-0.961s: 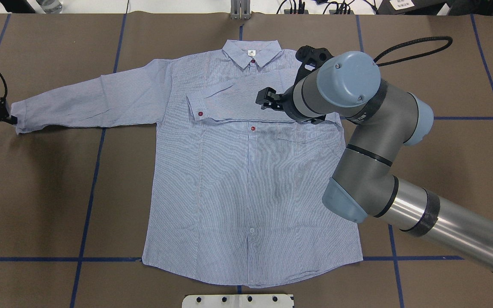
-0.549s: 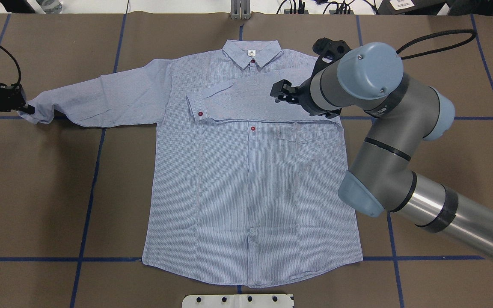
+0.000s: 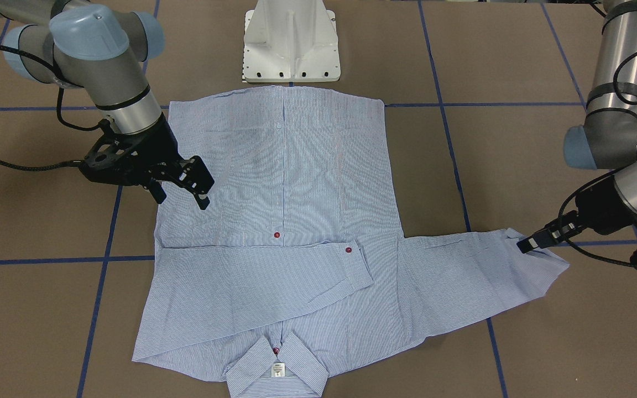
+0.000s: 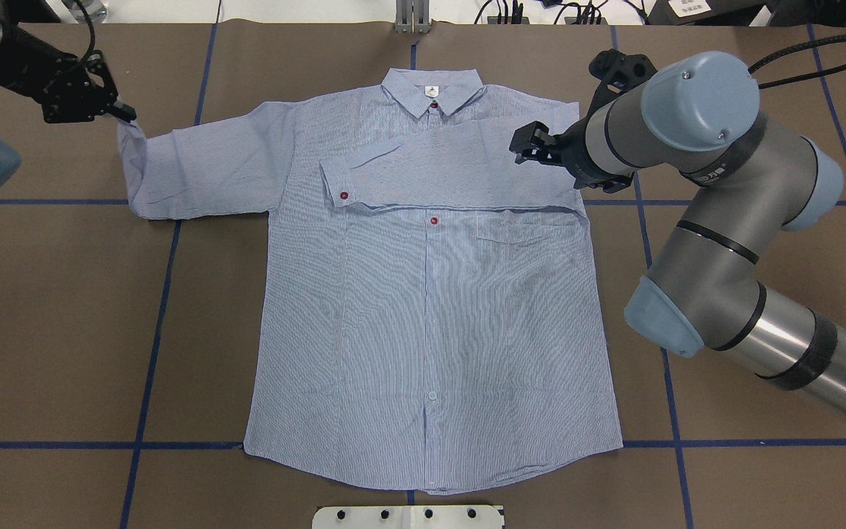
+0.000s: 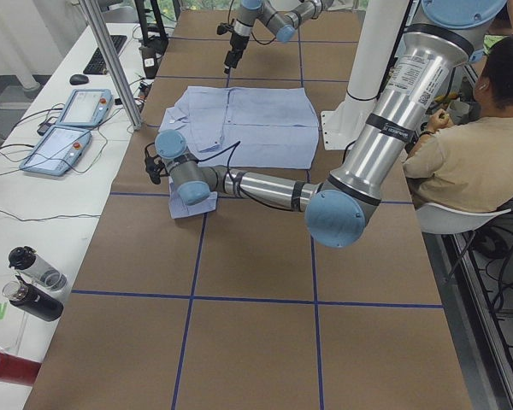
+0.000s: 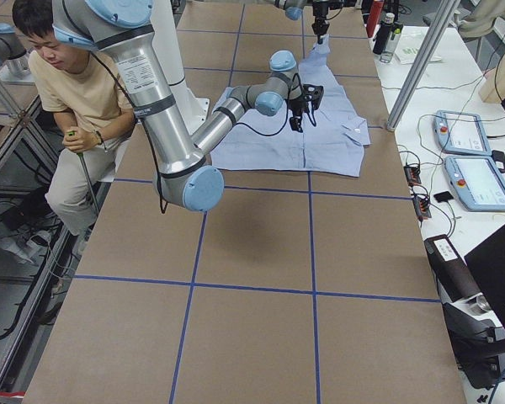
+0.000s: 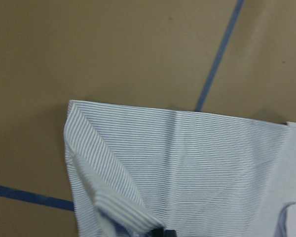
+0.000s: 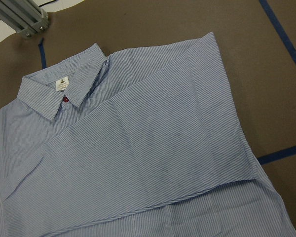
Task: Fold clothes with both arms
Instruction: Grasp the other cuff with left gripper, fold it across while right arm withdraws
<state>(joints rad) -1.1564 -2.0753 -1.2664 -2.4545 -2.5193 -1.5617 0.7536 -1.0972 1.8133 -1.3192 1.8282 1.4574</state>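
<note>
A: How will the shirt [image 4: 430, 316] handle?

B: It looks like thin woven cloth. I judge it light, limp and not fragile. It will likely sag and crease wherever it is lifted, and slide on the table [image 4: 63, 330]. The firmer edges look like the best holds: a cuff, a shoulder seam or a hem corner.

A: Is anything holding it?

B: Yes. The left gripper [image 3: 528, 243] is clamped on the cuff [image 4: 129, 147] of the outstretched sleeve [image 4: 210, 169]. That sleeve reaches well away from the collar [image 4: 460, 94], on the robot's left. Its cuff end is raised and curled over. The right gripper [image 3: 180, 196] holds nothing, and its fingers are spread apart. It hovers above the shirt, near the collar on the robot's right.

A: Where does the shirt lie?

B: Flat on the table, front up. The collar is farthest from the robot and the hem is nearest. The folded sleeve [image 4: 452, 173] lies across the chest, just hem-side of the collar. Its own cuff lies just past the button line.

A: And its look?

B: It is light blue with fine white stripes. It has dark red buttons [image 4: 434, 220] and a white label [image 4: 431, 91] inside the collar. A chest pocket [image 4: 522, 239] sits just beyond the folded sleeve from the collar.
</note>
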